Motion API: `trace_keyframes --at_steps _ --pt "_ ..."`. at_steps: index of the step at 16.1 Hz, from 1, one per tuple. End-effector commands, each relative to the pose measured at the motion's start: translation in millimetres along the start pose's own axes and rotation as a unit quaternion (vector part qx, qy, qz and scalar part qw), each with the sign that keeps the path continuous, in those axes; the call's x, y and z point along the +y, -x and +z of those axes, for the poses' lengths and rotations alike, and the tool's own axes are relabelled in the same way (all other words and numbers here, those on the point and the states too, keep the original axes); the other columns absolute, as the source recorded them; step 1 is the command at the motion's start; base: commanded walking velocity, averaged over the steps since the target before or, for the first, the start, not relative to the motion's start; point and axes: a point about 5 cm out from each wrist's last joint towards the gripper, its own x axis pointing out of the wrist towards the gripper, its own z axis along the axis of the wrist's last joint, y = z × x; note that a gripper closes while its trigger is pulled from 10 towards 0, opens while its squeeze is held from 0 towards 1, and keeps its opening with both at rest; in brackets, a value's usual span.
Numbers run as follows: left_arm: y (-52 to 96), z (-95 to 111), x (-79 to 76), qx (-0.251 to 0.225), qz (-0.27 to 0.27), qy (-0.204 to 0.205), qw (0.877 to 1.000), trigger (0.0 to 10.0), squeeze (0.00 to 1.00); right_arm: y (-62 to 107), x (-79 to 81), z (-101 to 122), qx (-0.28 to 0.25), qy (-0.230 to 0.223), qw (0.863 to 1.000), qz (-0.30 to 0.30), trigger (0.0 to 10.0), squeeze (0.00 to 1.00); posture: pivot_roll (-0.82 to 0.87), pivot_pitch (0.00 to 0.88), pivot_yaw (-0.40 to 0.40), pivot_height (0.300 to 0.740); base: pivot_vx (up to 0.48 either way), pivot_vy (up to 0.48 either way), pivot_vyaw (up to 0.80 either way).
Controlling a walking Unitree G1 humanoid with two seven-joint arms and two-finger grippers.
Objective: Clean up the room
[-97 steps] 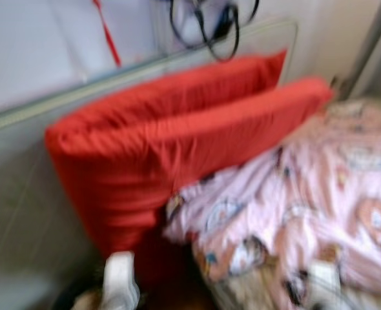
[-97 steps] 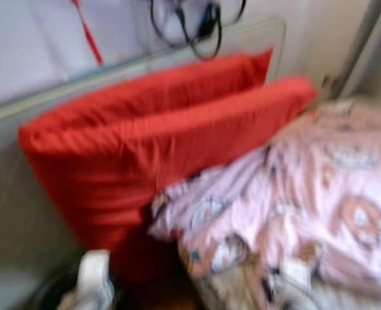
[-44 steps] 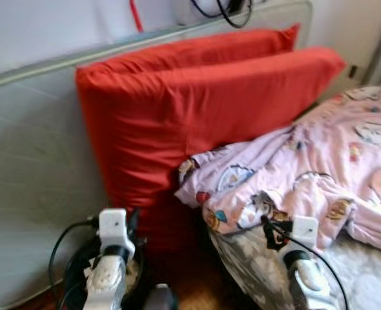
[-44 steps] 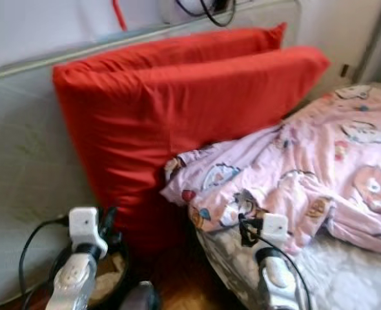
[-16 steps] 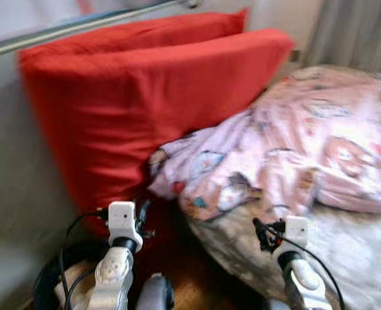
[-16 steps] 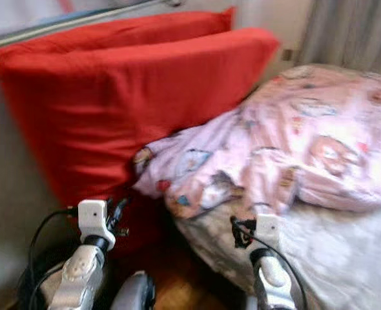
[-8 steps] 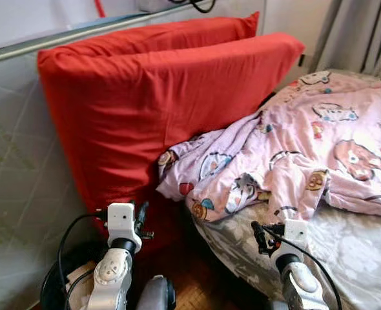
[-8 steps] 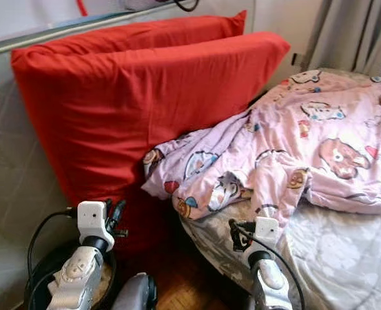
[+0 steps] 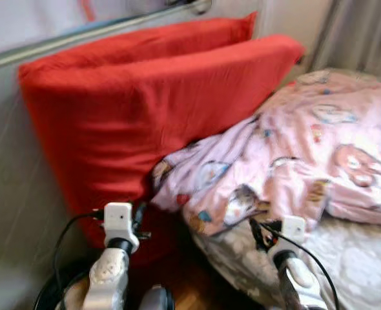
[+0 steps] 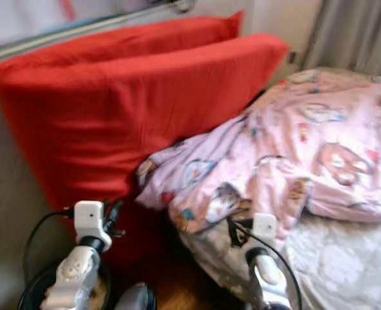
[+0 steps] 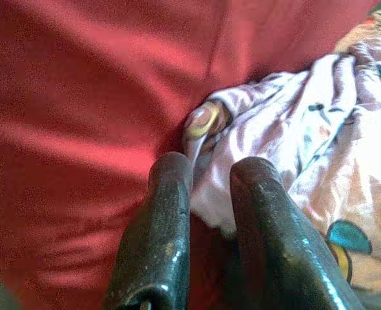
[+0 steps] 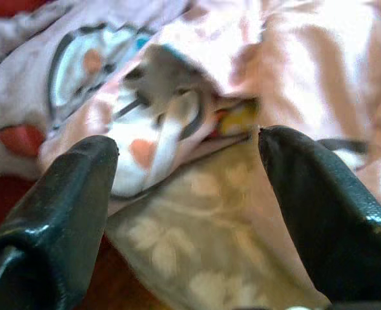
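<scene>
Landmark: bed (image 9: 365, 271), grey floral-patterned sheet, lower right of the head views.

Item 1. Pink cartoon-print blanket (image 9: 307, 148), lying crumpled on the bed, its near corner hanging off the bed's edge toward the red cushion or mattress. Unstraightened.

Item 2. One large red cushion or mattress, folded double, standing on edge just beside the bed, leaning against a pale quilted panel (image 10: 10, 194) (possibly an upended mattress; cannot tell).

Item 3. Left gripper (image 11: 206, 194), low beside the bed, aimed at the seam where blanket corner meets the red cushion or mattress. Fingers close together with a narrow gap, nothing between them.

Item 4. Right gripper (image 12: 187, 187), at the bed's edge just short of the blanket's hanging hem. Fingers spread wide, empty.

Item 5. Dark round bin (image 10: 35, 284), on the wooden floor beside the bed, beneath the left arm; cables trail over it.

Progress: judged early. Bedding untidy, nothing held; straightening the blanket appears to be the step in hand.

Writing: none legible (views blurred).
</scene>
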Motion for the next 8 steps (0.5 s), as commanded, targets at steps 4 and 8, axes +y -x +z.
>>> trace_keyframes --at_steps 4,8 --pt "-1.8 7.8 -7.8 -0.017 -0.018 0.002 1.0 10.0 0.0 0.8 -7.0 -0.1 0.002 -0.003 1.0 -0.025 10.0 0.0 0.01 0.0 0.075 0.61 0.076 0.0 0.0" --pt "-1.9 10.5 -7.4 -0.02 -0.018 0.001 1.0 10.0 0.0 -2.3 -26.4 6.4 0.02 -0.004 0.996 -0.091 10.0 0.0 0.02 0.0 0.079 0.61 0.0 0.0 0.0"
